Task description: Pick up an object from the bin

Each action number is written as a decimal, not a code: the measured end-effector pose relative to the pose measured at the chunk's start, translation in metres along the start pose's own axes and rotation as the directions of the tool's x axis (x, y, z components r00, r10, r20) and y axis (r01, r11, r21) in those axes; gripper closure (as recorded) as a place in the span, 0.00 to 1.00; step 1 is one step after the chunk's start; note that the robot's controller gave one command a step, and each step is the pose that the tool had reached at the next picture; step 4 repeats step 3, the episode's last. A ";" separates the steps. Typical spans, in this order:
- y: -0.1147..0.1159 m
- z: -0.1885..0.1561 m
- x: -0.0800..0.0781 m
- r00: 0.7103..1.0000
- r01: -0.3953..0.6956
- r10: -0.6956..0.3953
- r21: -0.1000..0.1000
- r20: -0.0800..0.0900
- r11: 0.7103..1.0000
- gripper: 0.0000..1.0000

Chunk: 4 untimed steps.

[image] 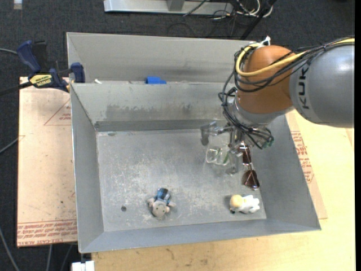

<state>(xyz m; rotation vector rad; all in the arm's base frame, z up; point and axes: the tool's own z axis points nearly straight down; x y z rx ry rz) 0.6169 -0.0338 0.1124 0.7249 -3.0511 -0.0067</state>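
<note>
One dark red-brown piece (251, 178) lies on the bin floor on the right side, nearest the gripper (224, 158), just below and right of it. Can't tell if the two touch. The gripper hangs low over the right-centre of the grey metal bin (141, 162). How far open it is, can't tell, and nothing can be made out in its grip.

Loose things, counted:
- One red-brown piece.
- One white-and-yellow toy (244, 203), near the front wall, just below the red-brown piece and apart from it.
- One blue-and-grey toy (160, 204), front centre, well apart from the other two.
- One dark speck (123, 209) left of that toy, too small to say what it is.

That makes four things, none heaped, each lying alone on bare metal.

There is one arm (333, 83), grey, coming in from the right. It has one orange cover (265, 78) at the wrist, with cables (243, 61) looped round it and running down toward the gripper.
</note>
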 end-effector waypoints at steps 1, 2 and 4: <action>-0.049 -0.014 0.019 0.999 0.050 -0.050 0.009 0.013 0.999 0.00; -0.044 0.036 0.024 1.000 0.000 0.000 0.012 0.013 1.000 0.00; -0.072 0.037 0.034 1.000 -0.025 0.025 0.003 0.010 1.000 0.00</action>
